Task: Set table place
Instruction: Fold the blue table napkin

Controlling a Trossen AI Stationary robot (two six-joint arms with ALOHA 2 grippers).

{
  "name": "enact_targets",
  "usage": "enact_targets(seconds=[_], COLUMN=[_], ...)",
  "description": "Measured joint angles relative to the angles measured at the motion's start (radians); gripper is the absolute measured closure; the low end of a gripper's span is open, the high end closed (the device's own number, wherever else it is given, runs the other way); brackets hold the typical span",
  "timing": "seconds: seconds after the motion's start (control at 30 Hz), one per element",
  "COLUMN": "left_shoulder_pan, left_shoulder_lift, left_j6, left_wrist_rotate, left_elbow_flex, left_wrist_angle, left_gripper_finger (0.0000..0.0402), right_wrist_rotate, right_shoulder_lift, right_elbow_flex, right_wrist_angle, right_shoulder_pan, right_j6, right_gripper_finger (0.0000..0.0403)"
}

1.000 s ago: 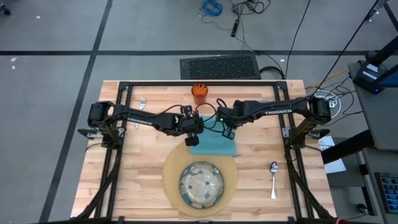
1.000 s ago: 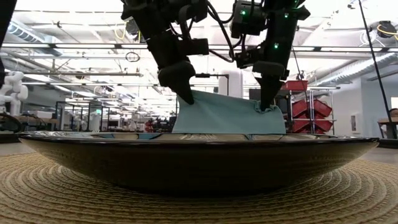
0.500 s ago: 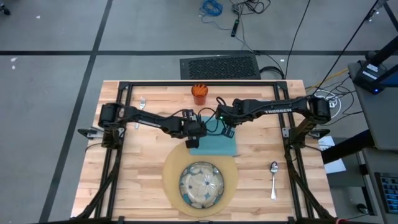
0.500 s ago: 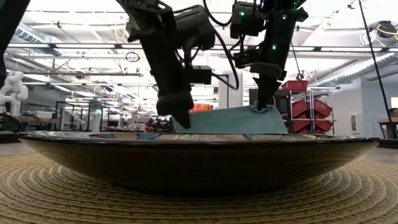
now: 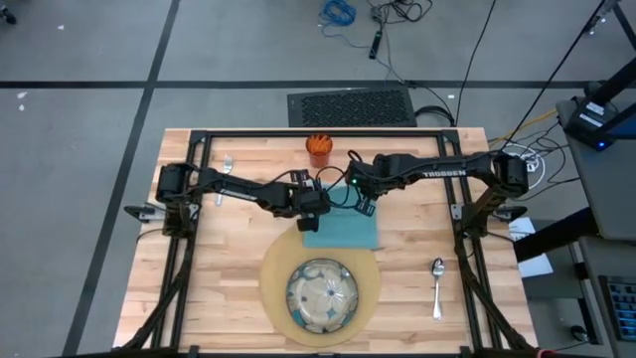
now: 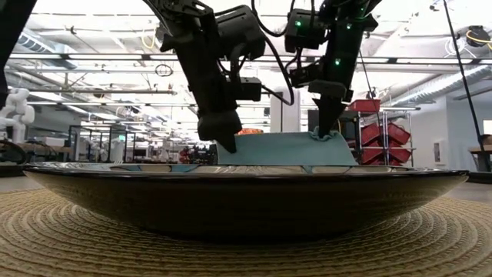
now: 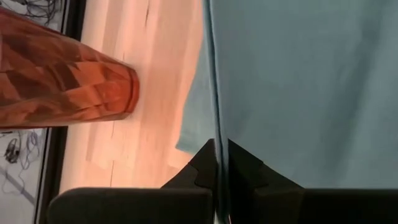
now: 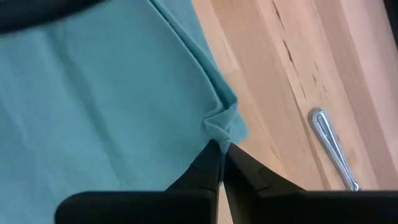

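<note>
Both grippers, left [image 5: 310, 214] and right [image 5: 363, 206], stay clamped on napkin [image 5: 340, 229] corners, beyond the dish [image 5: 322, 295]. Lower evenly, keep the cloth taut, then release together.

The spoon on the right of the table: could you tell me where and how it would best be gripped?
Grip the spoon across its thin handle, near the middle, coming straight down. It lies flat on the bare table, bowl toward the far edge, handle toward the near edge, with open wood on both sides, so the fingers should close across the handle's width.
</note>
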Motion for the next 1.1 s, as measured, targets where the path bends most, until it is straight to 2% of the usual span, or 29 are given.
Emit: enact_targets(seconds=[0.57,0.7,0.9,1.1], left_shoulder_pan=[-0.002,-0.001,0.000,0.018], left_shoulder_lift=[0.000,0.000,0.000,0.000], left_j6=[0.001,0.002,0.010,0.033], left_wrist_rotate=[0.006,-0.031,-0.120,-0.086], left_elbow_flex=[0.000,0.000,0.000,0.000], left_wrist_angle=[-0.001,-0.004,-0.004,0.005], left_gripper_finger=[0.0401,0.0402,0.0402,0.0402], right_wrist_rotate=[0.012,0.033,0.082,0.083], right_shoulder_lift=[0.000,0.000,0.000,0.000], right_elbow_flex=[-0.035,-0.035,-0.035,-0.035], right_wrist_angle=[0.056,0.054,0.039,0.039], right_shoulder_pan=[-0.012,-0.021,-0.020,-0.021], right_j6=[-0.042,-0.044,-0.051,-0.036], right_gripper_finger=[0.0385,0.0375,0.0344,0.0293])
